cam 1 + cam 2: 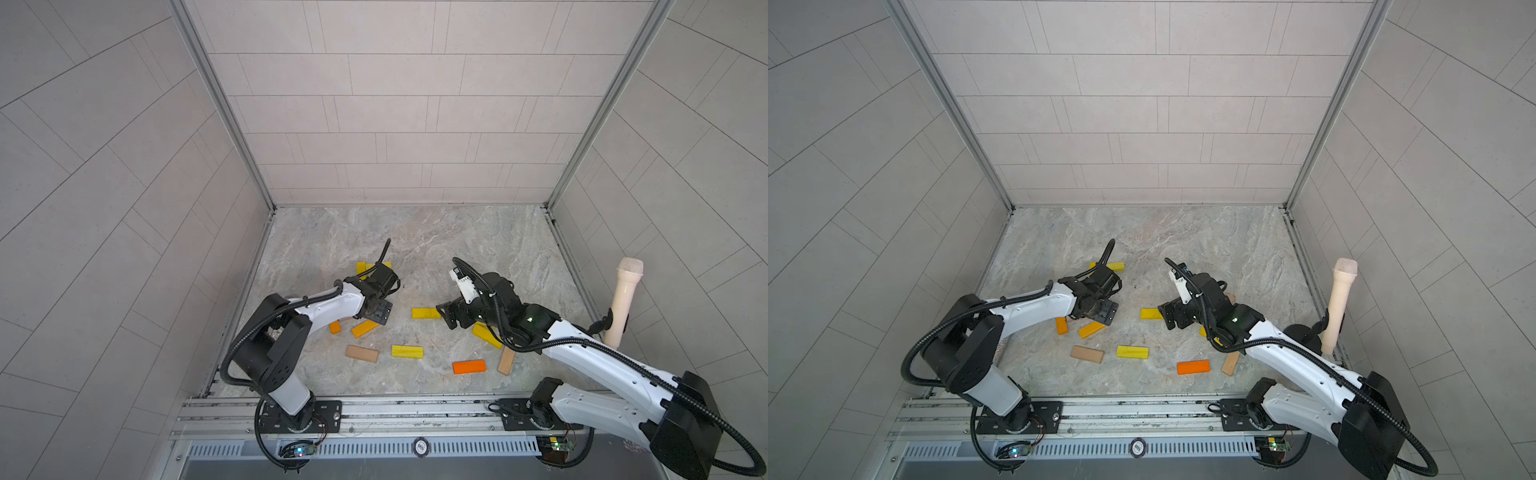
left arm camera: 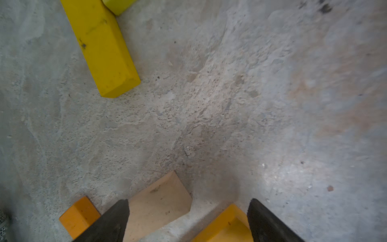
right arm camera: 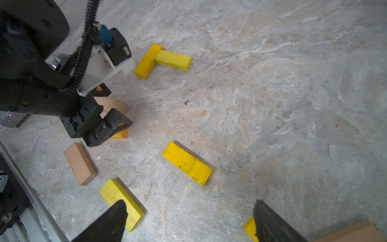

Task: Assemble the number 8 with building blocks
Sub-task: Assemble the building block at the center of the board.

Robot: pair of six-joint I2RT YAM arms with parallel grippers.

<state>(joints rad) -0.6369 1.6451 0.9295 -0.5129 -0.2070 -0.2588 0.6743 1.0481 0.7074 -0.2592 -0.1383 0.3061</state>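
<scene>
The building blocks lie scattered on the stone floor. Two yellow blocks (image 1: pixel 386 264) (image 3: pixel 173 60) meet in an L at the back; no number 8 shows. My left gripper (image 1: pixel 376 311) (image 2: pixel 188 201) is open and points down over a tan block (image 2: pixel 157 205) and an amber block (image 2: pixel 226 228) (image 1: pixel 365 328), both partly between its fingers. A small orange block (image 2: pixel 78 215) lies just outside one finger. My right gripper (image 1: pixel 446 318) (image 3: pixel 189 202) is open over bare floor, next to a yellow block (image 1: pixel 426 313) (image 3: pixel 187 163).
More blocks lie nearer the front: tan (image 1: pixel 362 353), yellow (image 1: pixel 407 351), orange (image 1: pixel 469 367), tan (image 1: pixel 506 360), and yellow (image 1: pixel 486 336) under the right arm. A cream microphone-shaped cylinder (image 1: pixel 623 303) stands at the right wall. A glittery silver cylinder (image 3: pixel 10 119) sits behind the left arm.
</scene>
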